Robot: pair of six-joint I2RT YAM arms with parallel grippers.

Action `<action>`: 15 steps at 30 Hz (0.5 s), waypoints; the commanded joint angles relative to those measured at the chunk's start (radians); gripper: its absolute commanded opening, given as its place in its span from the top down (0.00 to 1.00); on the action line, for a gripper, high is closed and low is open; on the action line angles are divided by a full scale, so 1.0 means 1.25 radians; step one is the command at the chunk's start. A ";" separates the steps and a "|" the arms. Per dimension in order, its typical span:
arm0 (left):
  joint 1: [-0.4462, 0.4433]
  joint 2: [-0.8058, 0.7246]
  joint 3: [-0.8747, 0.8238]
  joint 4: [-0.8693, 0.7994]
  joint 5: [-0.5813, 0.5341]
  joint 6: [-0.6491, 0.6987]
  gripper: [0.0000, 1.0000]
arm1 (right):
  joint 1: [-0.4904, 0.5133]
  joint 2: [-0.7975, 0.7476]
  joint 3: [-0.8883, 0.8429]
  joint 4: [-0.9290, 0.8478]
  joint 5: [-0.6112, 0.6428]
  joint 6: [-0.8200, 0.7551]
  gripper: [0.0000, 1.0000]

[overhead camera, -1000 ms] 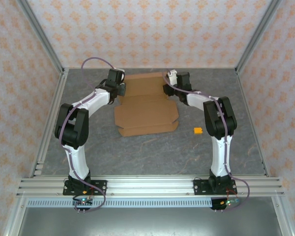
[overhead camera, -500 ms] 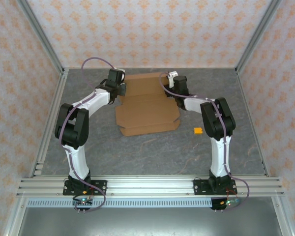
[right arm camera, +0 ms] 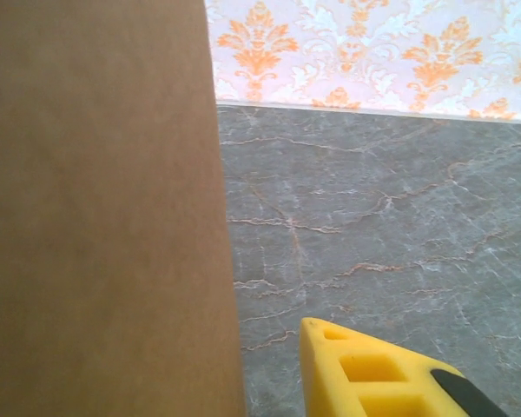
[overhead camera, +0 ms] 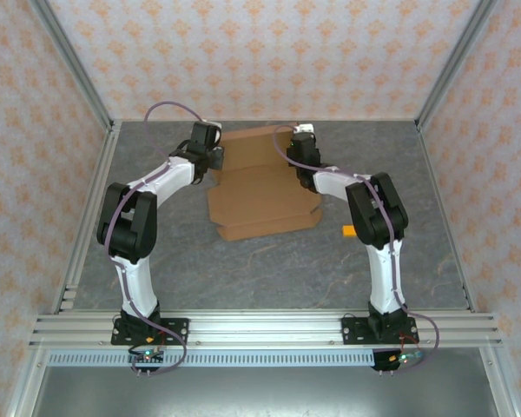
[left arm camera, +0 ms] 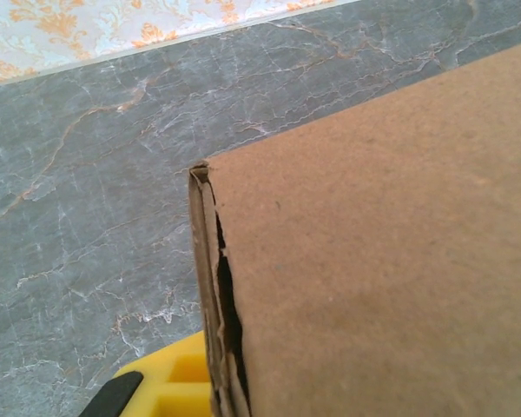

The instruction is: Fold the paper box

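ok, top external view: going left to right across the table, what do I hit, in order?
left gripper → paper box → orange block

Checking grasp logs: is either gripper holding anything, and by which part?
Cannot tell. The left gripper and right gripper flank the far flap of the paper box; whether they clamp it is hidden.

Box [overhead camera: 260,187]: plain brown die-cut cardboard, partly folded.
Place: far middle of the table [overhead camera: 243,269], long side running across.
Near part: lies flat, front flap with notched corners.
Far part: seems lifted off the table; tilt unclear.
Left corner: doubled layers, a dark gap between them.
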 commanded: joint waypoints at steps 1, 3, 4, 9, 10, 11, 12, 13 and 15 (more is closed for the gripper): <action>-0.008 0.017 0.003 -0.021 -0.004 0.018 1.00 | -0.004 0.030 0.047 -0.070 0.116 0.011 0.72; -0.008 0.021 0.006 -0.024 -0.005 0.018 1.00 | -0.004 0.029 0.046 -0.068 0.093 0.008 0.69; -0.008 0.022 0.007 -0.024 -0.006 0.018 1.00 | -0.004 0.022 0.035 -0.057 0.069 0.001 0.66; -0.008 0.020 0.008 -0.025 -0.011 0.019 1.00 | -0.021 -0.004 0.011 -0.041 -0.101 -0.028 0.52; -0.008 0.021 0.008 -0.026 -0.013 0.019 1.00 | -0.029 -0.008 0.009 -0.042 -0.137 -0.026 0.51; -0.008 0.022 0.009 -0.026 -0.013 0.019 1.00 | -0.036 -0.012 0.005 -0.040 -0.157 -0.020 0.51; -0.008 0.022 0.010 -0.028 -0.014 0.019 1.00 | -0.044 -0.018 0.001 -0.036 -0.182 -0.016 0.50; -0.008 0.022 0.011 -0.029 -0.015 0.019 1.00 | -0.053 -0.023 -0.003 -0.034 -0.204 -0.011 0.50; -0.008 0.022 0.012 -0.029 -0.018 0.019 1.00 | -0.065 -0.033 -0.010 -0.033 -0.243 -0.010 0.46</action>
